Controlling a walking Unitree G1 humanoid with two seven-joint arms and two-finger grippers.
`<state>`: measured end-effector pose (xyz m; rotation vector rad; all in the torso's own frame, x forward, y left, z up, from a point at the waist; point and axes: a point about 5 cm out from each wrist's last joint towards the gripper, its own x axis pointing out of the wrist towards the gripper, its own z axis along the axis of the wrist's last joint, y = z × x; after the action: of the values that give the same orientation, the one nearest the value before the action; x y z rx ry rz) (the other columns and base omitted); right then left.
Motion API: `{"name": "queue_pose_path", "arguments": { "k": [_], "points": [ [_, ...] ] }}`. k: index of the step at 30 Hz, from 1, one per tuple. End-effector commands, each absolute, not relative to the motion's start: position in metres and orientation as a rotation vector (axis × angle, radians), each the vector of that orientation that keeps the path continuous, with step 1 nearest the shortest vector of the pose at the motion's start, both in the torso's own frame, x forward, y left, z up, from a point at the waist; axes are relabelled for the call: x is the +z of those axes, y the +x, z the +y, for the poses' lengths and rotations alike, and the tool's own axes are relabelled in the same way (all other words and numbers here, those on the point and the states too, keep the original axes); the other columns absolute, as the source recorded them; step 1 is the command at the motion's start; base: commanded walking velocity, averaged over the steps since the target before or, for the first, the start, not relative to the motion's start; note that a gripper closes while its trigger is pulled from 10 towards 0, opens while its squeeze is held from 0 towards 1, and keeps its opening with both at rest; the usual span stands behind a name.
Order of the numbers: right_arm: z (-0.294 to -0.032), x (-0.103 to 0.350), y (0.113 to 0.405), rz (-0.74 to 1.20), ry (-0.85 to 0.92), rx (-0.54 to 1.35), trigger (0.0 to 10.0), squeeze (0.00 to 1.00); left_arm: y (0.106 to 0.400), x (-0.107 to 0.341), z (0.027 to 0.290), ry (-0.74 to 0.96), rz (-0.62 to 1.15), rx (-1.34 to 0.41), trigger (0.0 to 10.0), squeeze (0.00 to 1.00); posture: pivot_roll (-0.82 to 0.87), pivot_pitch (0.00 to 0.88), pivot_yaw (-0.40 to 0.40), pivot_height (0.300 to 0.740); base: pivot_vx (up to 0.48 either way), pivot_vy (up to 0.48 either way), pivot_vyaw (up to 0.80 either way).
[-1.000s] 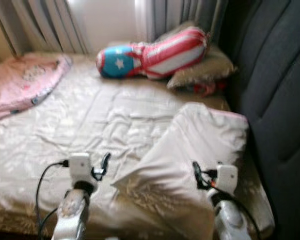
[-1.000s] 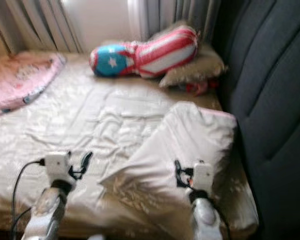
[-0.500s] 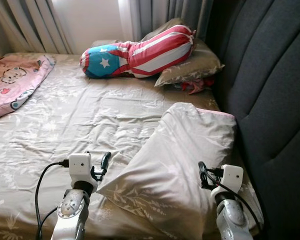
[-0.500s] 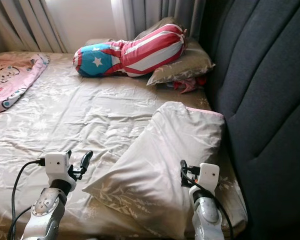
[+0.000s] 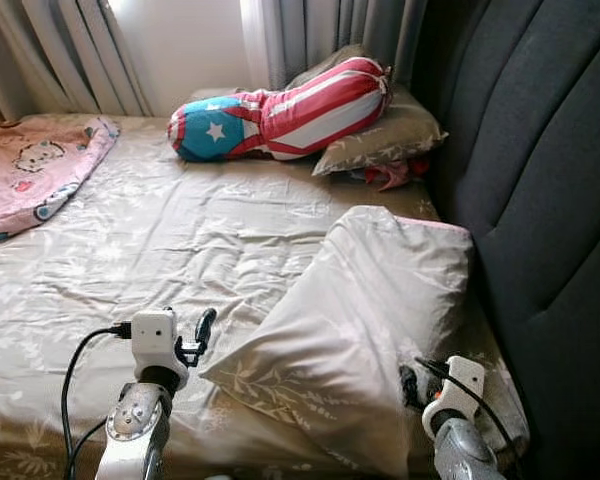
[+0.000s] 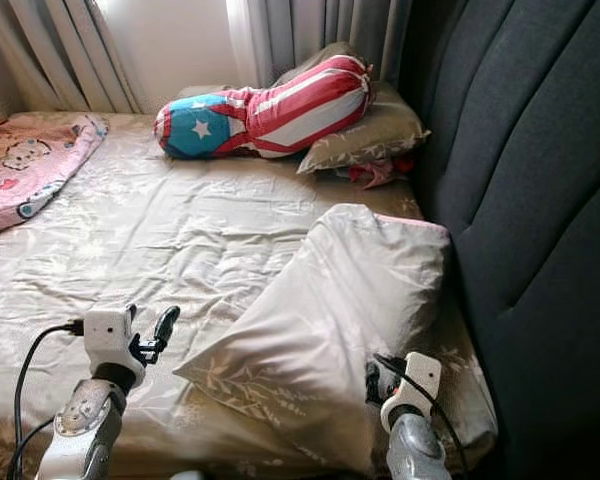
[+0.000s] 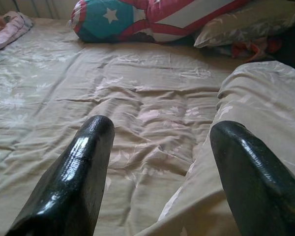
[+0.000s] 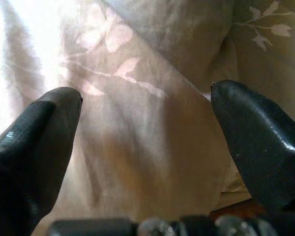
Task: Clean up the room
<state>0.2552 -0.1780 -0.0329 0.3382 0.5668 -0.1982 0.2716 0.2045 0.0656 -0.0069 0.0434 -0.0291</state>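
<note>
A large beige leaf-print pillow (image 5: pixel 365 310) lies askew on the right side of the bed, one end leaning toward the dark headboard. My left gripper (image 7: pixel 162 128) hovers open over the sheet just left of the pillow's near corner, with nothing between its fingers. Low at the pillow's near right edge, my right gripper (image 8: pixel 147 93) is open, and pillow fabric spans the gap between its black fingers (image 8: pixel 255 132). At the head of the bed a stars-and-stripes bolster (image 5: pixel 280 108) rests on a second beige pillow (image 5: pixel 385 140).
A pink printed blanket (image 5: pixel 30 170) is bunched at the bed's far left. Something red (image 5: pixel 390 176) pokes out under the far pillow. The padded dark headboard (image 5: pixel 550 200) runs along the right. Curtains (image 5: pixel 60 50) hang behind the bed. The wrinkled beige sheet (image 5: pixel 160 240) is bare in the middle.
The camera has steadied and shifted a little. My right gripper has dropped lower and moved in against the pillow's near right edge. The left gripper stays about where it was.
</note>
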Motion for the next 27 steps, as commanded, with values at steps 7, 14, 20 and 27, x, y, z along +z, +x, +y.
{"name": "queue_pose_path", "arguments": {
  "k": [7,14,20,27],
  "points": [
    [-0.183,-0.037,0.254,0.612,0.365,-0.238,10.0,1.00,0.270,0.071,0.209,0.006,0.038,-0.039,10.0,0.00,0.05,0.000,-0.005,0.655,0.000,0.000,0.00],
    [-0.177,-0.043,0.250,0.665,0.395,-0.215,10.0,1.00,0.268,0.074,0.212,0.015,0.037,-0.044,10.0,0.00,0.05,0.000,0.009,0.655,0.000,0.000,0.00],
    [-0.172,-0.051,0.241,0.719,0.429,-0.187,10.0,0.00,0.268,0.076,0.209,0.019,0.040,-0.057,10.0,0.00,0.06,0.000,0.018,0.655,0.000,0.000,0.00],
    [-0.164,-0.063,0.226,0.841,0.408,-0.141,10.0,0.00,0.265,0.078,0.211,0.030,0.045,-0.066,10.0,0.00,0.07,0.000,0.022,0.655,0.000,0.000,0.00]
  ]
}}
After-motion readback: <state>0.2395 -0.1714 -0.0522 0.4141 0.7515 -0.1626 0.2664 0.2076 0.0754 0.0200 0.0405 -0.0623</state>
